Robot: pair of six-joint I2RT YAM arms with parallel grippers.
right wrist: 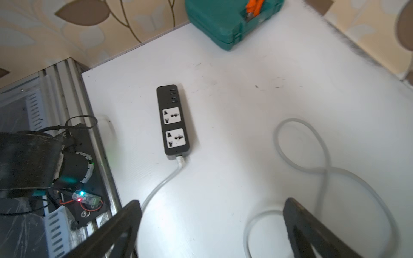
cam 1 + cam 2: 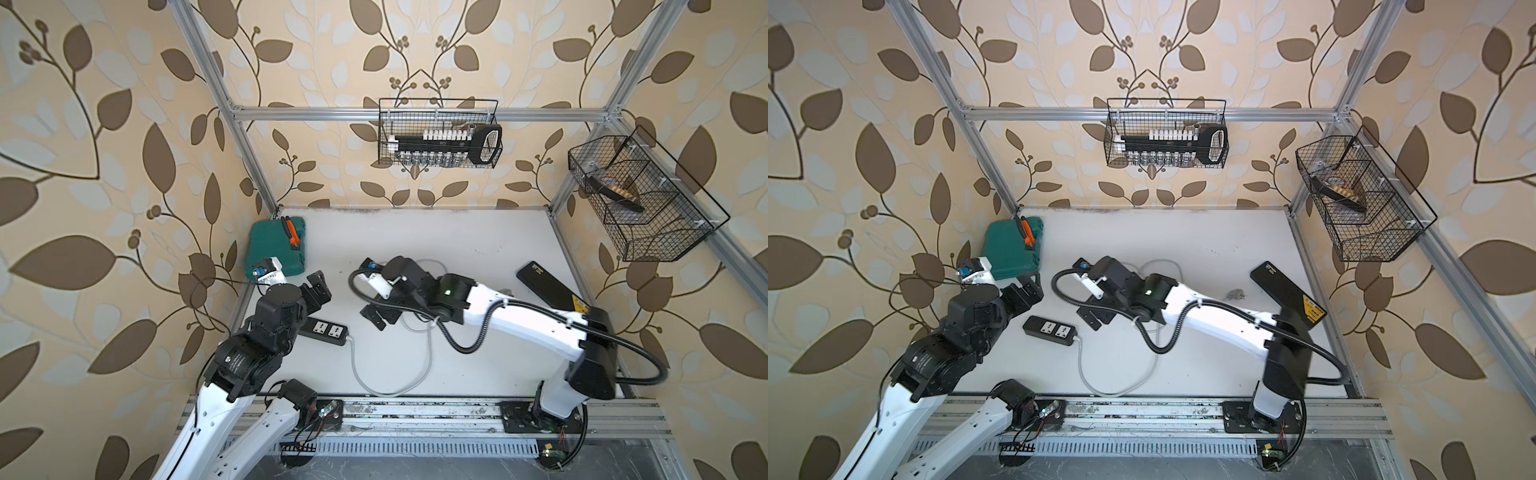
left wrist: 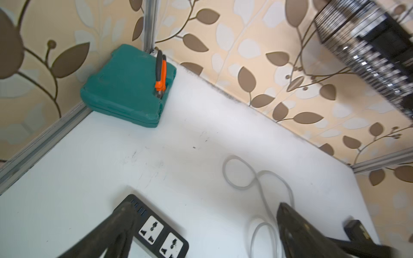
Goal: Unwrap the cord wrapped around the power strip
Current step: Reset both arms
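The power strip (image 2: pixel 1050 328) lies flat on the near-left part of the white tabletop (image 2: pixel 457 249), its socket faces up and no turn of cable around it. The cord (image 2: pixel 1084 370) leaves the strip's right end, runs toward the near edge, bends right in a wide curve and climbs back toward the middle. There it passes under the right hand (image 2: pixel 1096 318). In the right wrist view the cord lies in loose crossing loops on the tabletop, and one loop runs beneath the right hand's spread fingers (image 1: pixel 297 219). Farther right, a small grey plug (image 2: pixel 1233 295) rests on the tabletop close to the flat black case (image 2: pixel 1287 291) with the yellow label.

The right hand hangs over the middle of the tabletop, opened wide with nothing between its fingers. The left hand (image 2: pixel 1027 293) is just beyond the far-left end of the strip, also opened wide and holding nothing. In the left wrist view one of its fingers (image 3: pixel 120 219) overlaps the strip's USB end; it is well above the strip and does not touch it.

A green case (image 2: pixel 274 249) sits in the far-left corner with orange-handled pliers (image 2: pixel 293 232) on top. Two wire baskets (image 2: pixel 436 133) hang on the frame, one on the far wall and one at the right.
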